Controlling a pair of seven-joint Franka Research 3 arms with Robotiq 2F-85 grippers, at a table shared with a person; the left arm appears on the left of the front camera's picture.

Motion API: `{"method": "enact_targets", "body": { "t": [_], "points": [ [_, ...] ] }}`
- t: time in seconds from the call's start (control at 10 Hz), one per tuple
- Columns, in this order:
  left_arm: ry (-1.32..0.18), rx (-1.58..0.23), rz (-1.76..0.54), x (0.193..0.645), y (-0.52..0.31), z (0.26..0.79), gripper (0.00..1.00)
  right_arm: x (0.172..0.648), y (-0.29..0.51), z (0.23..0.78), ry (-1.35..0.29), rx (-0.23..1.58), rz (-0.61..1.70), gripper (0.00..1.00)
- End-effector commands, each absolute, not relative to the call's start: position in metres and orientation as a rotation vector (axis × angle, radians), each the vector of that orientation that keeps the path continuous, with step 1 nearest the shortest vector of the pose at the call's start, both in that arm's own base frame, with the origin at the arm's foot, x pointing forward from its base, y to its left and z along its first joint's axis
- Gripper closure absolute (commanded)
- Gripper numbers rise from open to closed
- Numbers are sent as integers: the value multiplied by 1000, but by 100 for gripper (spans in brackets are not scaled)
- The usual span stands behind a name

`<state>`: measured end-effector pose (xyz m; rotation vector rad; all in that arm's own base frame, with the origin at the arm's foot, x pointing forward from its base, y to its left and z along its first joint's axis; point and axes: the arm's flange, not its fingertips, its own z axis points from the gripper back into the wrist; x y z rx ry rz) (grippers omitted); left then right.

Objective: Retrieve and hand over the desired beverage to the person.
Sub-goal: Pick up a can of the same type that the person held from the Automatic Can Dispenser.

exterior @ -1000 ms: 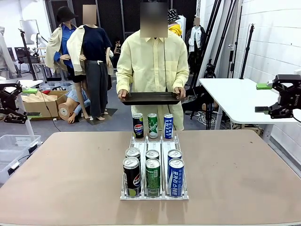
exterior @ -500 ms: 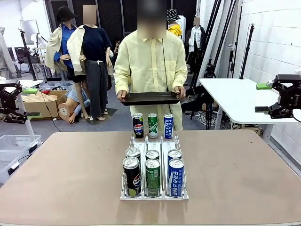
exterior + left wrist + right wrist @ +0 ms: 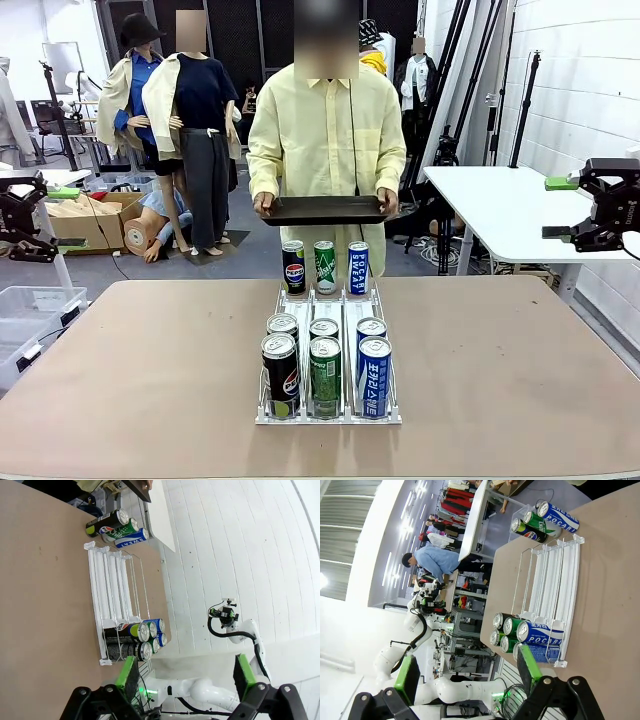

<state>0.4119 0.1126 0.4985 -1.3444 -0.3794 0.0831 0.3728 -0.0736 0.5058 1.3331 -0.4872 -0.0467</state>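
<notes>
Both hands spread wide, well out to either side of the can rack, with no drink taken yet.

Front view: the white wire rack point(image 3: 328, 300) sits mid-counter point(image 3: 130, 370). Pepsi cans point(image 3: 280, 372), green cans point(image 3: 325, 375) and Pocari Sweat cans point(image 3: 374, 375) fill its near end, and one of each stands just past its far end. Beyond those, the person point(image 3: 325, 130) holds a black tray point(image 3: 322, 209) level. The left hand point(image 3: 65, 217) and right hand point(image 3: 557, 208) hang well off the rack, fingers apart and empty. Left wrist view: the left hand point(image 3: 185, 675) gapes toward the rack's point(image 3: 107, 580) Pepsi side. Right wrist view: the right hand point(image 3: 468, 675) gapes toward its Pocari side. The step looks like choosing: read the person's cue, send the nearer hand, and grip a front can high, upright and clear of its neighbours.
</notes>
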Motion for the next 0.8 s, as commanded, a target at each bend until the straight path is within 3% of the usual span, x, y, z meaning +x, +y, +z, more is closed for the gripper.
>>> {"method": "enact_targets", "body": {
  "t": [0.0,0.7],
  "points": [
    [-393,-1338,88,409,112,500,0,374,-73,508,-493,1344,-36,0],
    [-393,-1338,88,409,112,500,0,374,-73,508,-493,1344,-36,0]
  ]
}}
